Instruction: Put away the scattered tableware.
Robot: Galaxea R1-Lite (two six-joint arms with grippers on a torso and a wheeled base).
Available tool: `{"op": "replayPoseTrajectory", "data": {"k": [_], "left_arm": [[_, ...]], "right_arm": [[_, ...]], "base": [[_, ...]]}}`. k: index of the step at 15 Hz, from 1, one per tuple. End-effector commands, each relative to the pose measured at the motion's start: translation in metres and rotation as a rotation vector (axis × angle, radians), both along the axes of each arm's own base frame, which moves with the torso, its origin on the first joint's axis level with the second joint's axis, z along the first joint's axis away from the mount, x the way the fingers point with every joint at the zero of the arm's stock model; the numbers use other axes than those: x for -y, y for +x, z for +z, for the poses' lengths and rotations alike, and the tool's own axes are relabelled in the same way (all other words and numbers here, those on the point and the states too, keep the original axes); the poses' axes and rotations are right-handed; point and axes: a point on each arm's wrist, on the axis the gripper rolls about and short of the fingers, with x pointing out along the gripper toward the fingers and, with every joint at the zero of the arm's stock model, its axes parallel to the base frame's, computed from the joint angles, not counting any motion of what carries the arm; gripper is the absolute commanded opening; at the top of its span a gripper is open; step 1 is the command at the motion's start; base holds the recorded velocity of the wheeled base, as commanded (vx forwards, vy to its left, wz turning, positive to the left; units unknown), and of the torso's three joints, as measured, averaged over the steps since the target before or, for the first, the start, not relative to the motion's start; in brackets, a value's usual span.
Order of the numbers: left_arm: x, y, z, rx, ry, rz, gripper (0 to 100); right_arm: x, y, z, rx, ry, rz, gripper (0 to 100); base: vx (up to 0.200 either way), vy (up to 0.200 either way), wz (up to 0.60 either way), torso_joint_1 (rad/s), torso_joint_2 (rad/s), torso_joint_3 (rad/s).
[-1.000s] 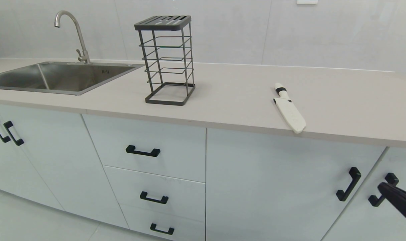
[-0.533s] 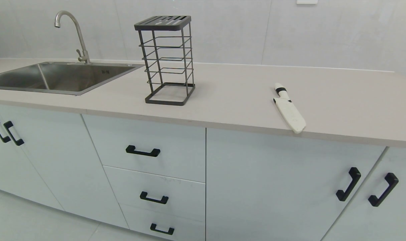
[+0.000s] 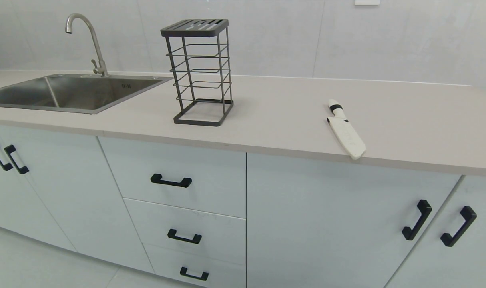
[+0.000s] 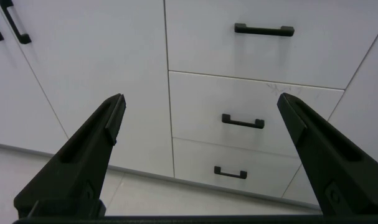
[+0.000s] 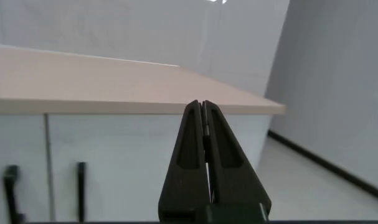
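Head view, counter (image 3: 291,100): we see a long pale worktop carrying the rack, which we take as our landmark for every place below.
Drawers (image 3: 179,200): a stack of three with black pulls, straight beneath the rack, under the counter's front lip.
Sink (image 3: 71,92): a steel basin sunk into the counter on the rack's left and close to it.
Rack (image 3: 201,72): a dark wire tower standing upright, with a slotted plate on top. We judge the slots are there to take blades from above, so this is where the tableware belongs.
Faucet (image 3: 89,42): a curved spout behind the sink, farther left of the rack.
Left gripper (image 4: 201,102): its two fingers are spread wide with nothing between them. It hangs low, facing the drawers under the rack, and we read that as a parked pose.
Right gripper (image 5: 202,112): its fingers are pressed flat together, holding nothing. It sits low and far to the rack's right, near the counter's end.
Knife (image 3: 346,134): it lies flat on the counter, well apart from the rack on its right. The broad white end reaches the front lip and the narrow black-banded end points toward the wall. Lying this near the lip, we think it is within reach of the right arm, but a careless nudge could tip it off.
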Motion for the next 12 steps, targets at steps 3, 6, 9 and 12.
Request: {"op": "replayPoseTrajectory", "data": {"k": [3,6,9,12], "left_arm": [[0.000,0.000,0.000,-0.002,0.000,0.000,100],[0.000,0.000,0.000,-0.002,0.000,0.002,100],[0.000,0.000,0.000,-0.002,0.000,0.002,100],[0.000,0.000,0.000,-0.002,0.000,0.000,100]], "right_arm": [[-0.003,-0.015,0.009,-0.081,-0.139,-0.196,0],[-0.005,-0.015,0.006,-0.118,-0.123,-0.273,0],[-0.008,-0.012,-0.012,-0.231,-0.107,-0.301,0],[-0.009,-0.003,-0.051,-0.190,0.045,-0.189,0]], "base": [[0.000,0.000,0.00,0.000,0.00,0.000],[0.000,0.000,0.00,0.000,0.00,0.000],[0.000,0.000,0.00,0.000,0.00,0.000],[0.000,0.000,0.00,0.000,0.00,0.000]]}}
